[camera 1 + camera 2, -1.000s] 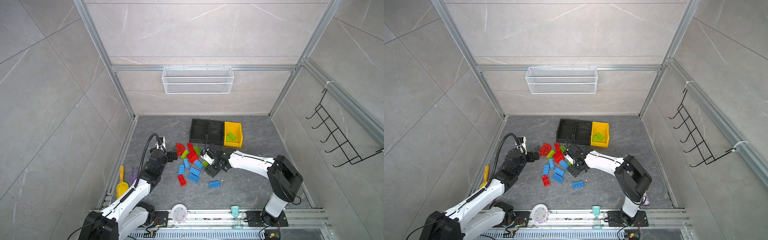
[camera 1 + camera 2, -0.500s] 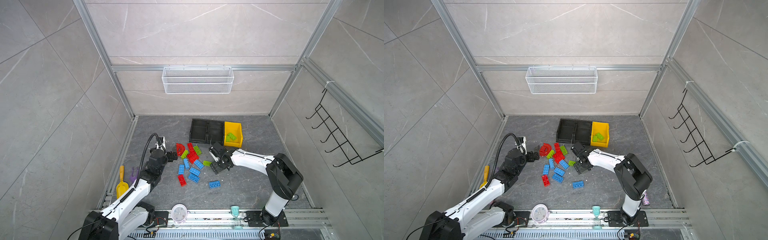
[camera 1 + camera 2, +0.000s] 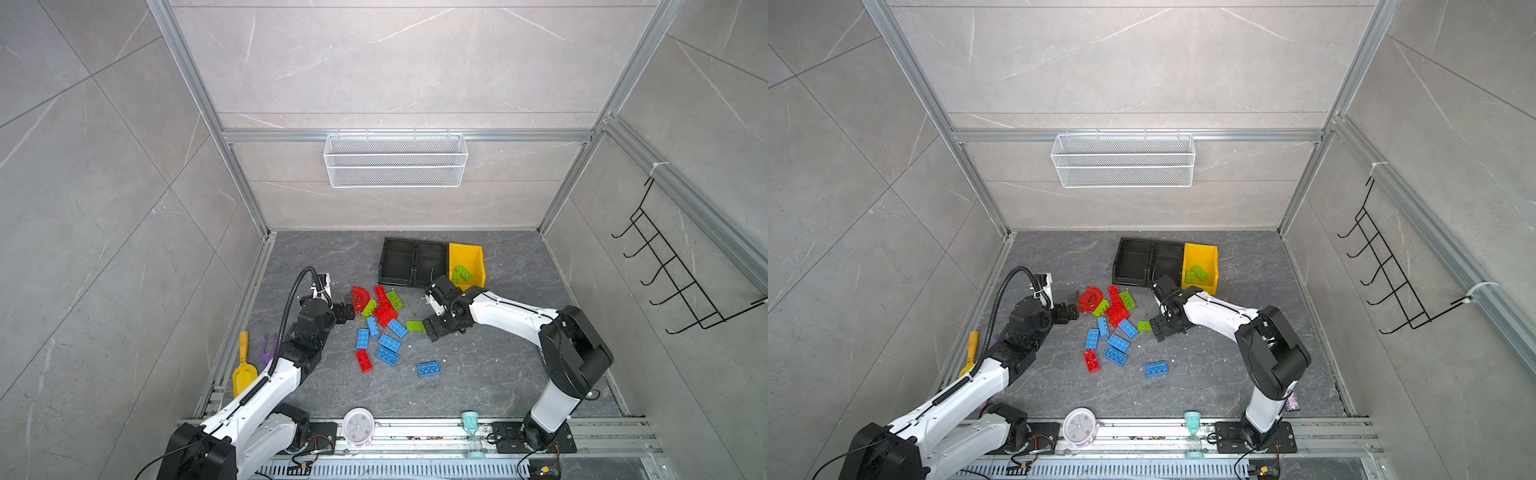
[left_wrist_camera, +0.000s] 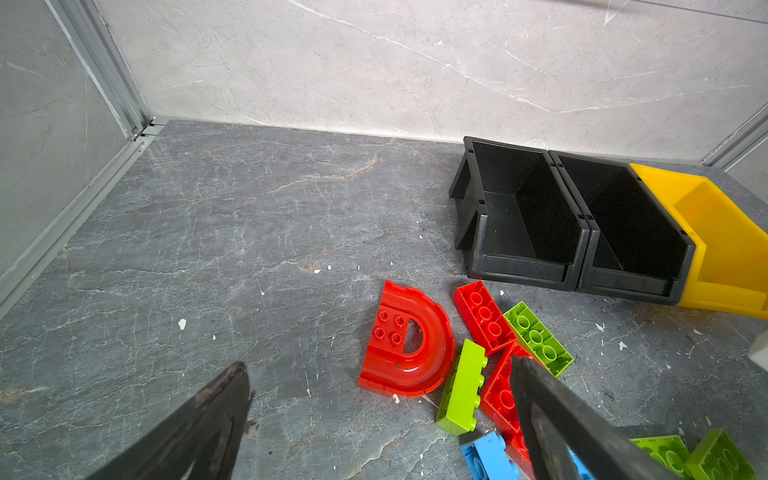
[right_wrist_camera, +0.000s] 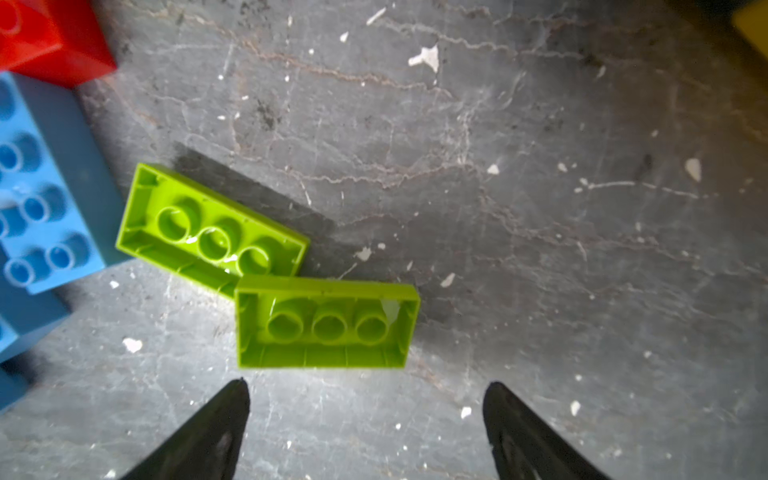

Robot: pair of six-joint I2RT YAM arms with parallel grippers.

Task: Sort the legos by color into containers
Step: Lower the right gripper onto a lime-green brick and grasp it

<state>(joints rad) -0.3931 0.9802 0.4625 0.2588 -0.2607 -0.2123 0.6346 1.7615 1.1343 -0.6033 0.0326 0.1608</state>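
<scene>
Red, blue and lime legos (image 3: pixel 384 324) lie scattered mid-floor. Behind them stand the containers: two black bins (image 3: pixel 397 279) (image 3: pixel 432 281), both empty, and a yellow one (image 3: pixel 466 248) holding green legos (image 3: pixel 462 274). My right gripper (image 3: pixel 430 328) (image 5: pixel 368 383) is open and low over the floor. Its tips sit just short of two upside-down green bricks (image 5: pixel 326 322) (image 5: pixel 212 232), and nothing is between them. My left gripper (image 3: pixel 347 309) (image 4: pixel 379 365) is open beside the red arch (image 4: pixel 409 345), touching nothing.
A yellow shovel (image 3: pixel 243 370) and a purple tool (image 3: pixel 268 347) lie by the left wall. A white clock (image 3: pixel 356 424) and a teal hourglass (image 3: pixel 471 432) stand on the front rail. A wire basket (image 3: pixel 395 166) hangs on the back wall and a hook rack (image 3: pixel 681 282) on the right wall.
The right gripper's jaws have spread wider and its wrist has shifted slightly beside the green bricks. The bricks and the left arm have not moved.
</scene>
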